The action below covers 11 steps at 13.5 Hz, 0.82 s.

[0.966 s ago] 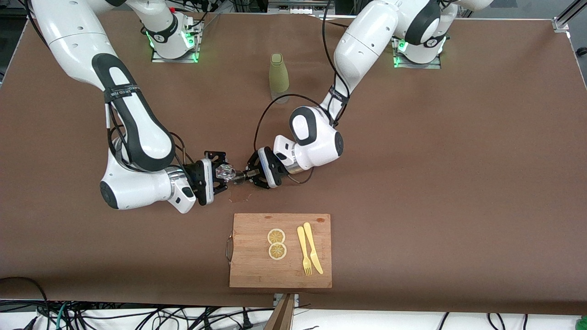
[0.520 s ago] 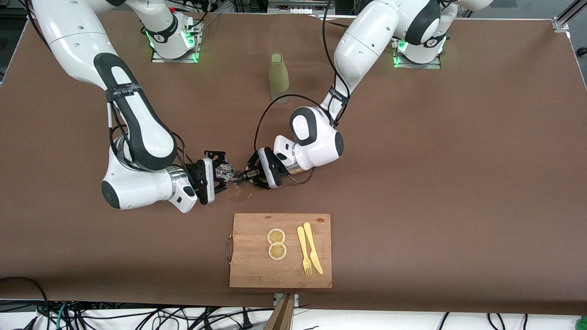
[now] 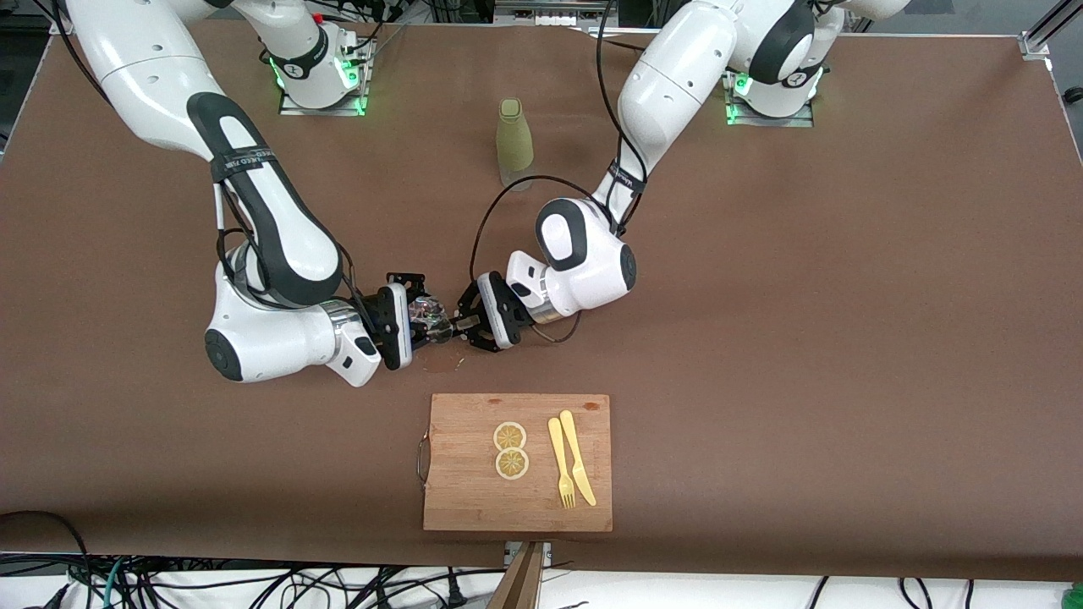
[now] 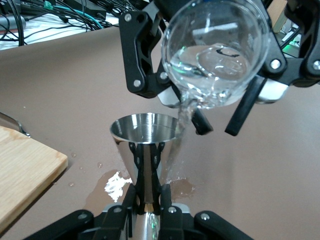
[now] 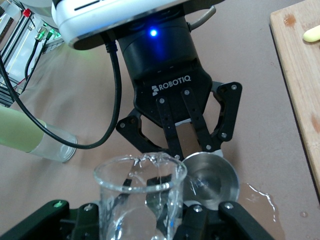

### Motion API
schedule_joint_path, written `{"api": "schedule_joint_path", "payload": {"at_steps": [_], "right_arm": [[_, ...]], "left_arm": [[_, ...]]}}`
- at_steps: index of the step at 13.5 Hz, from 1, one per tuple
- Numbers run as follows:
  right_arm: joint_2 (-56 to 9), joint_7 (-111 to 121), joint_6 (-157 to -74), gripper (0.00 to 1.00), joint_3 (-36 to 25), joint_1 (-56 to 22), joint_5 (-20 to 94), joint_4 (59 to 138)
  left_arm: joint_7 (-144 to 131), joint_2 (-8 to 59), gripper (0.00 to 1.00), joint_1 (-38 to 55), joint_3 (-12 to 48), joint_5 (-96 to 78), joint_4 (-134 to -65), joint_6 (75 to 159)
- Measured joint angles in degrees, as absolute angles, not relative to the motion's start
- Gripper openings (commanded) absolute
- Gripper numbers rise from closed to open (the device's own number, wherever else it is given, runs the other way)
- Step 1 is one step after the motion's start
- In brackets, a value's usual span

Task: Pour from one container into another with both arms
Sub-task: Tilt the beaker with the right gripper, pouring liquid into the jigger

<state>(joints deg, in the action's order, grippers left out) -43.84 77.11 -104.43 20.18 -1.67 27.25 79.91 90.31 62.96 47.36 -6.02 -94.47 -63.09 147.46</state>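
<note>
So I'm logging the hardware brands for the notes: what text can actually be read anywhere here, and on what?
"ROBOTIQ": white lettering on the black body of the left gripper, seen from the right wrist.
White lettering on the black band of the right arm: too small to read.
Nothing else carries readable text.

Right gripper and its glass nearer the steel jigger (water spilling).

Your right gripper is clamped on the clear glass, tipped with water running over its rim. Just beside that rim sits the steel jigger, pinched by the left gripper facing you. A wet puddle spreads on the table beside the jigger; the green bottle and cutting board lie well apart from it.
</note>
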Motion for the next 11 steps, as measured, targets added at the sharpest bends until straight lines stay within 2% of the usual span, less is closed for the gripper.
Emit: {"api": "schedule_joint_path", "payload": {"at_steps": [11], "right_arm": [[-43.8,77.1,-105.9,0.20,19.4,-0.4,26.7,79.9]], "left_arm": [[97.9,62.3,0.00,43.1,-4.7,-94.5,-62.7,146.7]]}}
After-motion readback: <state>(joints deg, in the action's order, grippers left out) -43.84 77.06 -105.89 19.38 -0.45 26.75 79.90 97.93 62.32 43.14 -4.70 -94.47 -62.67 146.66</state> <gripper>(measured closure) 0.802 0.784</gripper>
